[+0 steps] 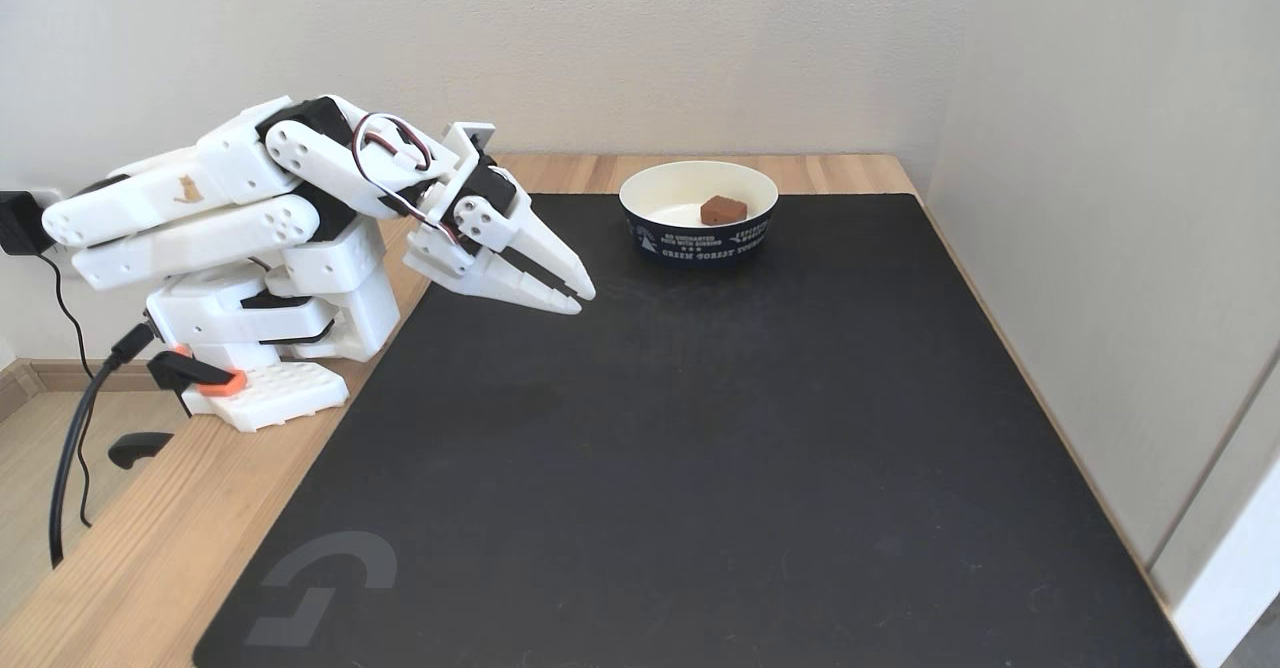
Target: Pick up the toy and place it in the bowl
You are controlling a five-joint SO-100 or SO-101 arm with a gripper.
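Observation:
The toy (723, 209), a small reddish-brown block, lies inside the bowl (697, 241), a round paper bowl with a cream inside and a navy outside with white print, at the back of the black mat. My white gripper (584, 299) hangs low over the mat's left back part, well to the left of the bowl. Its two fingers lie together with nothing between them. The arm is folded back over its base.
A large black mat (700, 468) covers most of the wooden table (140, 548). The arm's base (265, 388) is clamped at the table's left edge, with black cables (70, 448) hanging there. White walls stand behind and to the right.

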